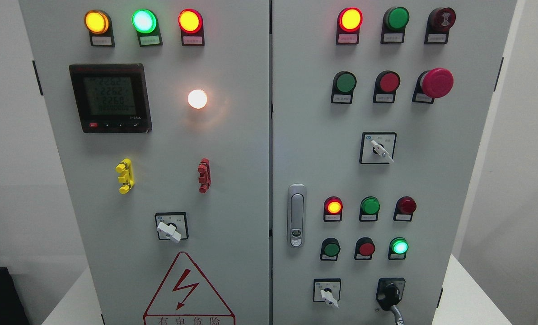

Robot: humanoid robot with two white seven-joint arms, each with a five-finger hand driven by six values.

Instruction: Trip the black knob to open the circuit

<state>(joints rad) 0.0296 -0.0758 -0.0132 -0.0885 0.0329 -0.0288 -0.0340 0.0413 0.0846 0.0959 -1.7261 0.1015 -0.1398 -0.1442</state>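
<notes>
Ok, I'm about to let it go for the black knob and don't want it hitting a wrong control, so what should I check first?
1. Black rotary knob at the right door's lower right visible: ok.
2. Nothing covering the knob: ok.
3. Robot hands in view: not ok, neither shows.
4. Nearest neighbour, white-handled selector switch, apart from the knob: ok.
5. Knob's present position: cannot tell.
6. Panel live, round green lamp lit above the knob: ok.
</notes>
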